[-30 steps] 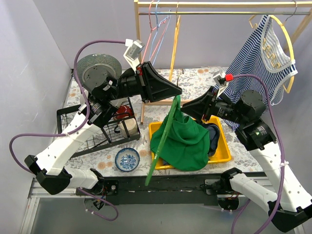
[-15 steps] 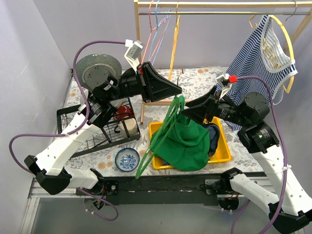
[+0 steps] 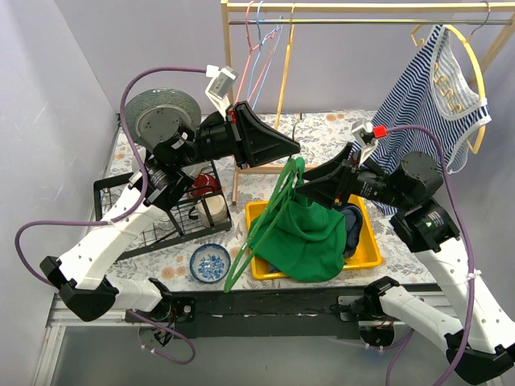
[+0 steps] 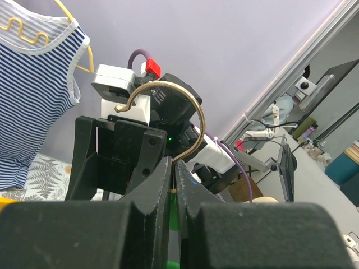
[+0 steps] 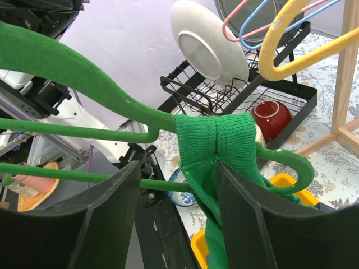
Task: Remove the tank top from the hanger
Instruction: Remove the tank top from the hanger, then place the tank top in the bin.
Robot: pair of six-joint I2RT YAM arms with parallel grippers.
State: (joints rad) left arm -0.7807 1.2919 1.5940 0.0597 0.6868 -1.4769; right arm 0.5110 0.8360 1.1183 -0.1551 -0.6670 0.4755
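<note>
Just to the left of the yellow bin (image 3: 367, 251) a black wire dish rack (image 5: 303, 103) stands on the flower-patterned table (image 3: 326, 127). It holds an upright plate (image 3: 149, 104) and a red cup (image 5: 271, 116). A small blue bowl (image 3: 211, 263) sits just left of the bin's near corner.

The left arm reaches from the rack side toward the bin. Its left hand (image 4: 174, 166) hangs above the bin's left half. The hand is clamped tight on the brass hook (image 4: 168, 103) of the green hanger (image 5: 67, 67), with the wire pinched between the closed fingers. The hanger slants down from the hook, and its long end points past the bin's left edge toward the near side of the table.

The green tank top (image 3: 310, 237) is on that hanger. Its body droops into the bin and covers most of the middle. One knitted strap (image 5: 216, 134) is looped over the hanger's shoulder.

The right hand (image 3: 304, 185) comes in above the bin from the right. Its fingers are spread well apart and the strap lies in the gap between them. Whether either finger touches the strap cannot be told.

Behind the bin a wooden clothes rail (image 3: 354, 6) carries thin empty hangers (image 3: 261, 48). Up and to the right of the bin, a blue-and-white striped top (image 3: 418, 104) hangs on a yellow hanger (image 3: 476, 76).
</note>
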